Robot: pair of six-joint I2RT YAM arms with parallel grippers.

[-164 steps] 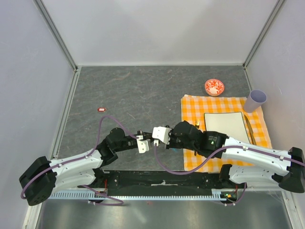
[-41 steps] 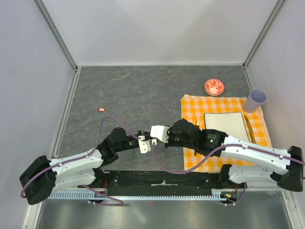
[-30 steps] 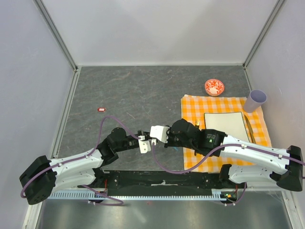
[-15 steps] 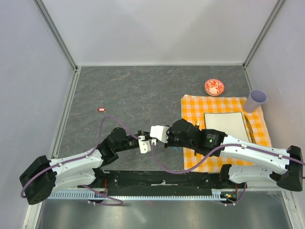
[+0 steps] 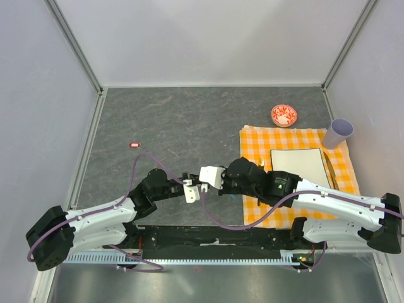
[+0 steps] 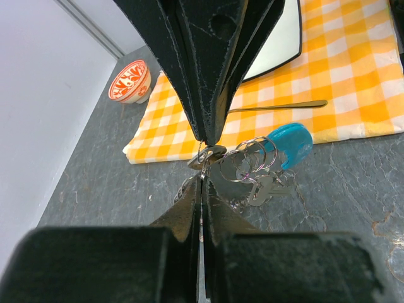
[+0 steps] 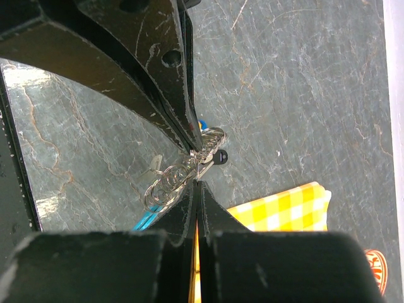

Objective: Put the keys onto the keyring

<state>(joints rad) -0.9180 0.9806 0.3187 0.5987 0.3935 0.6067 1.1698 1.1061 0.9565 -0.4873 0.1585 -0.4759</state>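
Note:
My two grippers meet tip to tip well above the grey table near its front, the left gripper (image 5: 192, 189) and the right gripper (image 5: 203, 184). In the left wrist view my left gripper (image 6: 202, 179) is shut on a ring of the keyring (image 6: 247, 163), a bunch of linked metal rings with a cyan strap (image 6: 291, 141). A silver key (image 6: 265, 190) hangs under it. In the right wrist view my right gripper (image 7: 197, 180) is shut on a thin metal piece that seems to be the blade of a black-headed key (image 7: 219, 158), against the keyring (image 7: 165, 184).
An orange checked cloth (image 5: 252, 142) lies at the right with a white mat (image 5: 298, 165), a fork (image 6: 278, 105) and a lilac cup (image 5: 339, 132). A red-and-white bowl (image 5: 283, 115) stands behind it. A small red tag (image 5: 134, 145) lies at the left.
Both grippers have stayed almost in place over the past seconds, still pinched together. In the last second nothing visibly moved.

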